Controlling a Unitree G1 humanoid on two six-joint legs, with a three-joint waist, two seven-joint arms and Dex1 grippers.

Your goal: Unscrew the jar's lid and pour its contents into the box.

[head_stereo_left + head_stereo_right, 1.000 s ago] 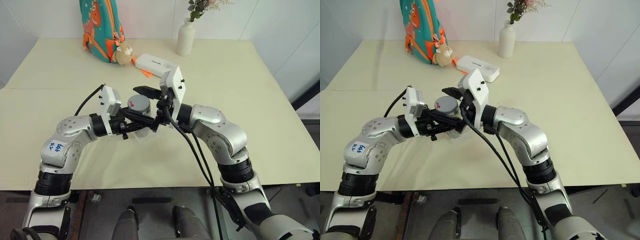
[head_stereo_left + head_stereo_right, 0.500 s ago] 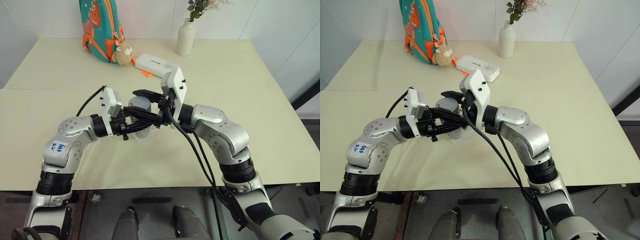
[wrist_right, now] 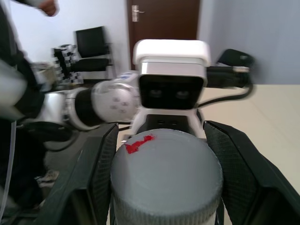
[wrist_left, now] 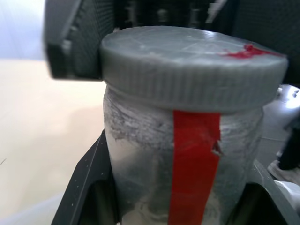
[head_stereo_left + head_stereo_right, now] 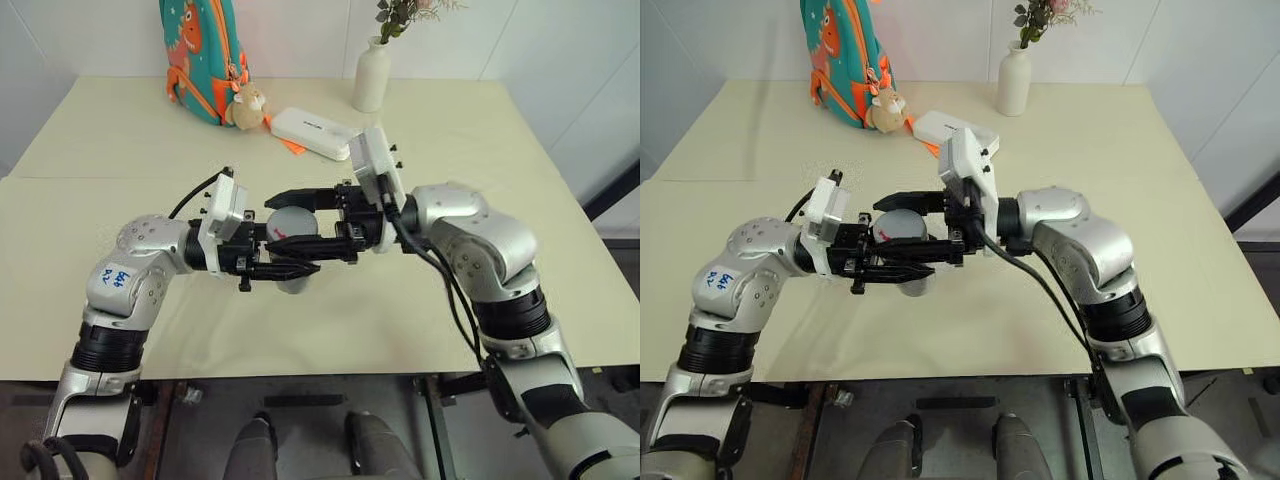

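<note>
Pale cream bench [image 5: 480,300] against white walls, a dinosaur backpack [image 5: 200,55] and white vase [image 5: 371,75] at the back. Held above mid-bench — the jar [image 4: 183,173], clenched in the left hand [image 5: 300,258]; right hand [image 5: 290,212] clamped on the lid [image 3: 165,171] (red mark up).

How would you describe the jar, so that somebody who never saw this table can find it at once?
Look at the middle of the cream table, where the two arms meet. The jar is held there above the tabletop by the left hand, with the right hand closed on its lid. Unlike the tall white vase, it is short, frosted and carries a red strip.
</note>
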